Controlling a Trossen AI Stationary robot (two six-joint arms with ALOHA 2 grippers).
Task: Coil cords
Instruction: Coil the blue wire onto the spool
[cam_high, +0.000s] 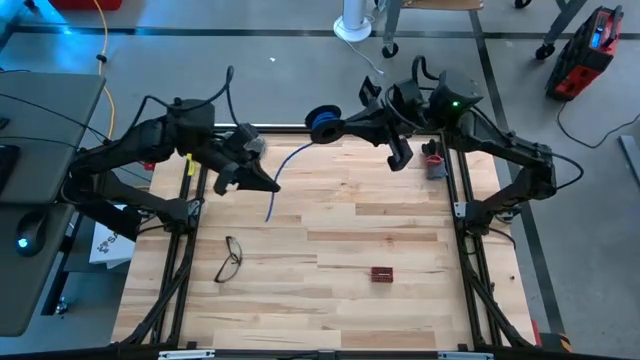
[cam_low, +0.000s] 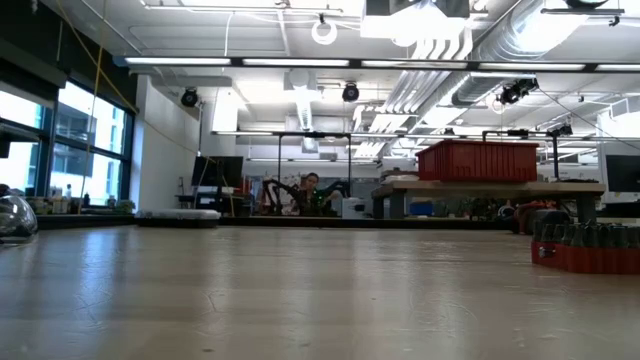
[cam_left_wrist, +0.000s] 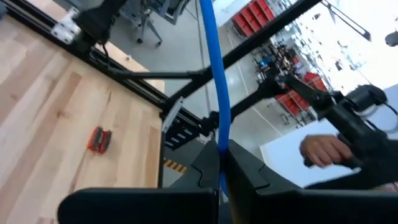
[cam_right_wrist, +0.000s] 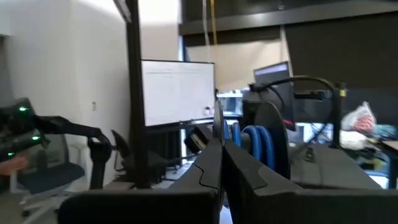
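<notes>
A: Cords (cam_high: 322, 123): where are they, and who holds them?

B: One blue cable. Its wound coil hangs at the table's (cam_high: 330, 220) 12 o'clock edge, in the right gripper (cam_high: 337, 128), whose fingers are pinched shut on it. A loose tail runs from the coil toward 7 o'clock, long axis slanting down-left, passing through the left gripper (cam_high: 270, 184), closed tight around it.

A: Anything hard to make out?

B: From table height neither arm nor cable shows. The tail's free end beyond the left gripper is thin, and I cannot tell whether it touches the wood. The right wrist camera shows only part of the coil, behind a dark disc.

A: Room to move?

B: Eyeglasses (cam_high: 230, 259) lie at 7 o'clock, a small red block (cam_high: 381, 273) at 5 o'clock, both well apart from the cable. The middle boards are bare.
</notes>
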